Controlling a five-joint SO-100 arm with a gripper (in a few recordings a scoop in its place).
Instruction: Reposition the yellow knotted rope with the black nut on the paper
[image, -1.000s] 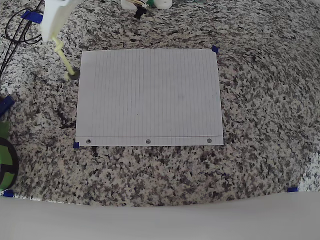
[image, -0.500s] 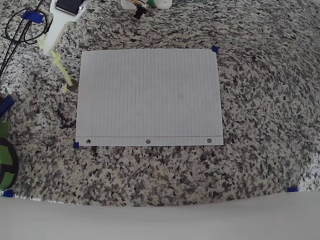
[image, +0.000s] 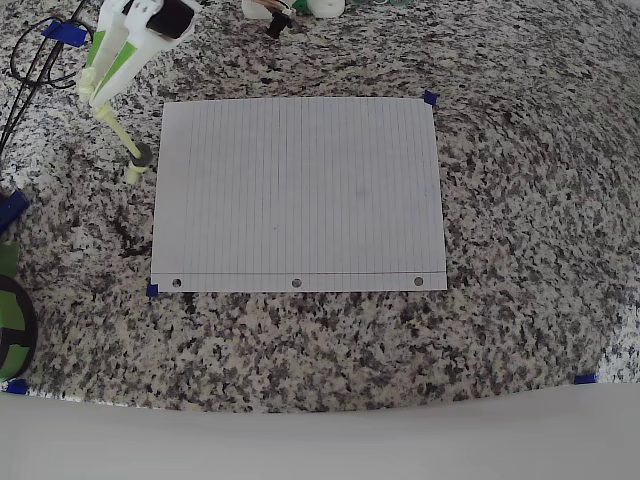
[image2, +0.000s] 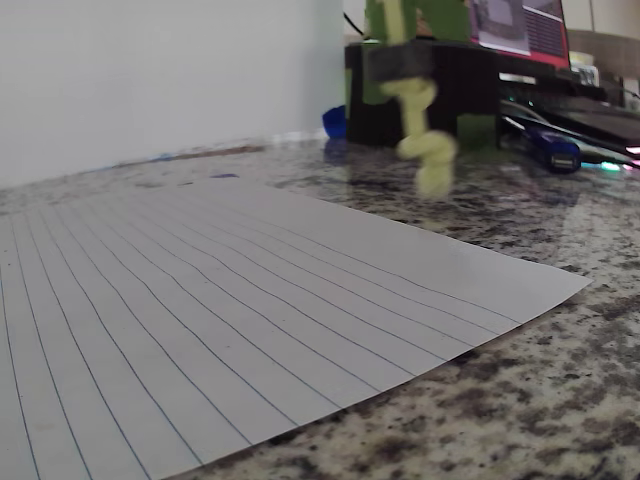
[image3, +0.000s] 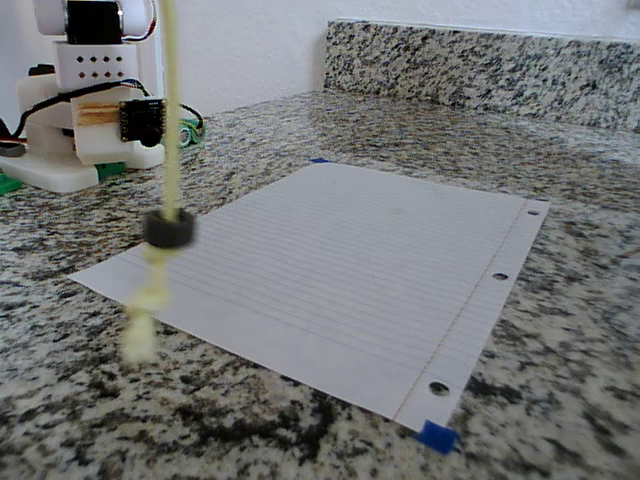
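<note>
The rope (image: 122, 132) hangs limp and straight from the gripper (image: 97, 98), so it reads as light, soft cord that will swing and fold wherever it touches down. The nut (image3: 168, 230) rides low on it, resting on the bottom knot (probably the only real weight here), so it should keep the cord plumb and stop it sliding off. The sensible hold is where it is now, at the top end, which leaves the weighted end free to land first.

In the overhead view the arm reaches in from the top left, its white-and-green fingers closed to a point, pinching the cord's upper end. The free end dangles off the paper (image: 300, 200), over the stone counter (image: 520, 200) just beside the sheet's left edge near the top corner. In the fixed view the lower knot looks clear of the counter, though blur makes that uncertain.
</note>
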